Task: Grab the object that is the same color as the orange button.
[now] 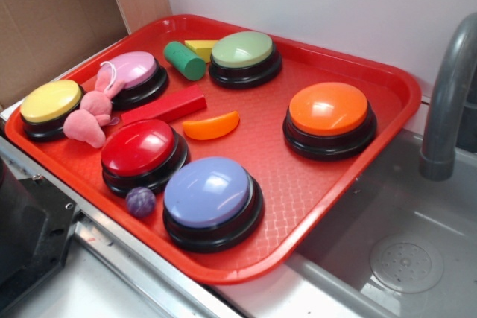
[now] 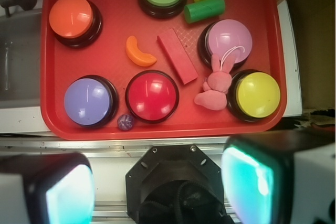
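A red tray (image 1: pixel 373 80) sits beside a sink, carrying six dome buttons and several small toys. The orange button (image 1: pixel 329 109) stands alone toward the tray's faucet side, well apart from the others, so its colour reads without ambiguity. The matching item, a small glossy orange crescent (image 1: pixel 212 126), lies flat on the tray floor near the centre, between the red button (image 1: pixel 141 147) and the orange button, with one tip just beside the end of the red block (image 1: pixel 165 106); whether the two touch cannot be settled from either view. The crescent's upper face is exposed and open tray floor lies on its faucet side, which favours a descent from above. The nearest hazards are the red block and the red button dome, both close enough to foul a finger if the approach drifts toward them. The gripper (image 2: pixel 157 182) appears only in the wrist view, where its two fingers (image 2: pixel 52 192) frame the lower edge of the picture, spread wide with nothing between them; it holds nothing and hangs high above and short of the tray's near edge. The step in hand is judged to be the approach: no contact is made, and the task is at its outset. The yellow wedge (image 1: pixel 201 48), green cylinder (image 1: pixel 184 60), pink plush (image 1: pixel 91 113) and purple ball (image 1: pixel 140 201) lie clear of the target.
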### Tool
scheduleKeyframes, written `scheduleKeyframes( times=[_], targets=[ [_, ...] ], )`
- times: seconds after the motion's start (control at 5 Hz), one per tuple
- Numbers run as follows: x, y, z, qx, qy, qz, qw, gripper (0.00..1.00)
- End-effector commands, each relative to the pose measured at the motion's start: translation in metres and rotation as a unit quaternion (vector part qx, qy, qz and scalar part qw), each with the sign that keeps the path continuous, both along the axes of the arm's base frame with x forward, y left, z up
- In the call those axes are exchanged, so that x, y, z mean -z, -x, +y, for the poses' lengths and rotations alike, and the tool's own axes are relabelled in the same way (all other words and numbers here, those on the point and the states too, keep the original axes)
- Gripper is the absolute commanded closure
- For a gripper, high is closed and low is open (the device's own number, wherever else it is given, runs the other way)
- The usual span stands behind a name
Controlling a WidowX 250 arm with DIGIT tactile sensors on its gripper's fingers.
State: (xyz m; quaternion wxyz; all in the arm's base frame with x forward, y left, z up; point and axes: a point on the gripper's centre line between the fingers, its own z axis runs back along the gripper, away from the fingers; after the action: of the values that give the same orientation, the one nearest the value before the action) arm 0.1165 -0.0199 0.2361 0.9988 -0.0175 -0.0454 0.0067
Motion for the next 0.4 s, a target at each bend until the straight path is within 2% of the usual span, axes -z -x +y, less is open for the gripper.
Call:
scheduleKeyframes(
  times=[0.0, 0.2],
  targets=[
    [0.000, 0.000, 0.000, 0.000, 0.000, 0.000, 1.000, 0.00],
    [0.025, -0.030, -0.002, 0.042, -0.027, 0.009, 0.999, 0.00]
  ],
)
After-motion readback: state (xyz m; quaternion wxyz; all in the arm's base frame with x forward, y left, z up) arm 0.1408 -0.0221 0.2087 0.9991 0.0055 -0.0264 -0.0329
